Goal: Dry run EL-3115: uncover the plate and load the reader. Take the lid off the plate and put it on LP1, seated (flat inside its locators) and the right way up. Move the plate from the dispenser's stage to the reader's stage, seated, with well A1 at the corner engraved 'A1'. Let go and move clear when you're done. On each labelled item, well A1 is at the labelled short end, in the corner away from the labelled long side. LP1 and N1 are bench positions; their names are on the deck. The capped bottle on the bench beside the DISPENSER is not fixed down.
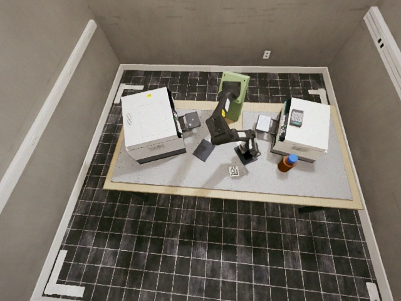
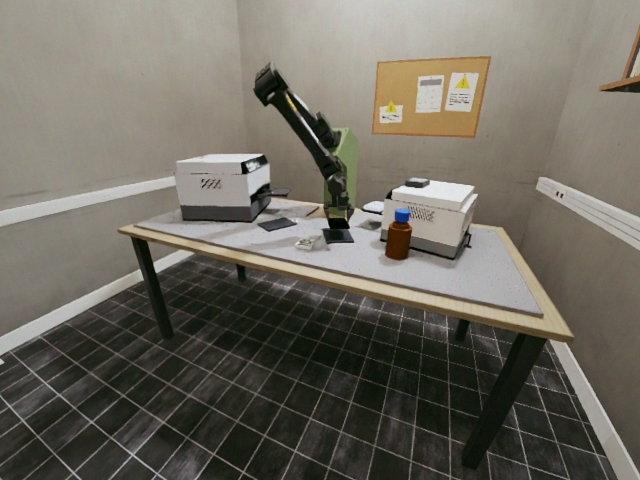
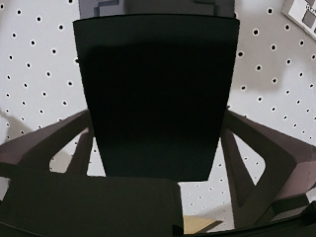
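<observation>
My gripper point(image 1: 250, 150) point(image 2: 339, 218) point(image 3: 157, 116) is shut on the black lid point(image 2: 338, 224) point(image 3: 158, 69), its fingers at the lid's two sides. The lid hangs a little above a dark square nest point(image 2: 338, 238) point(image 3: 155, 8); a gap shows between them. The nest's name cannot be read. The light-coloured plate point(image 1: 264, 123) point(image 2: 373, 206) sits uncovered on the stage of the right-hand machine, the dispenser point(image 1: 307, 126) point(image 2: 431, 211). The stage point(image 1: 193, 120) point(image 2: 279, 192) of the left-hand machine, the reader point(image 1: 148, 120) point(image 2: 224, 186), bears no plate. Well A1 is too small to tell.
The brown bottle point(image 1: 286, 164) point(image 2: 398, 241) with a blue cap stands upright in front of the dispenser. Another dark flat nest point(image 1: 203, 150) point(image 2: 277, 223) lies left of the gripper. A small white patterned block point(image 1: 234, 171) point(image 2: 306, 242) lies in front. The green arm mount point(image 1: 235, 110) stands behind.
</observation>
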### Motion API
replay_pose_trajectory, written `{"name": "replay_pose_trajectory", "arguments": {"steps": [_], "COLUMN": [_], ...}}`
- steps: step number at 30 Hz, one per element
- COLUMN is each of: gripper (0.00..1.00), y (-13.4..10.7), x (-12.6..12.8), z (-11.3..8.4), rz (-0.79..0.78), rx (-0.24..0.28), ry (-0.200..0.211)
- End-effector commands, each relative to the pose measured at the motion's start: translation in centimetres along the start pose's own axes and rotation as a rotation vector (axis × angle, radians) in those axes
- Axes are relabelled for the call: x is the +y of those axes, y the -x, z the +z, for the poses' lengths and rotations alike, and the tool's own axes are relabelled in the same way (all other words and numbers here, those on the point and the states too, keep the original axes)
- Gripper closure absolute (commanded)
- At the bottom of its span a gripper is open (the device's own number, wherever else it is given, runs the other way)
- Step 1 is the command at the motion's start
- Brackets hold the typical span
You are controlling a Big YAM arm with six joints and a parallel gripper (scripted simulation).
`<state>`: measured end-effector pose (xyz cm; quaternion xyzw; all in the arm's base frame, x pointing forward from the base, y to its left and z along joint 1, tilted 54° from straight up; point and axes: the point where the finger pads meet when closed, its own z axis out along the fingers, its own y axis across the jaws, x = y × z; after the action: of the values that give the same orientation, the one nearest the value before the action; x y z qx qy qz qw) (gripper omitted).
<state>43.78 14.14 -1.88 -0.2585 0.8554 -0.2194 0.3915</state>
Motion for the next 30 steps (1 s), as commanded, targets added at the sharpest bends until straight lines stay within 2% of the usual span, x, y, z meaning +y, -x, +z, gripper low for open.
{"name": "replay_pose_trajectory", "arguments": {"steps": [1, 14, 21, 30], "gripper": [0.15, 0.15, 0.15, 0.15], "y": [0.5, 0.0, 1.2, 0.5], "x": [-0.5, -0.2, -0.2, -0.4], "z": [0.9, 1.8, 1.0, 0.8], "rz": [0.01, -0.003, 0.019, -0.001], "rx": [-0.008, -0.001, -0.018, -0.01], "ry": [-0.011, -0.007, -0.005, 0.001]}}
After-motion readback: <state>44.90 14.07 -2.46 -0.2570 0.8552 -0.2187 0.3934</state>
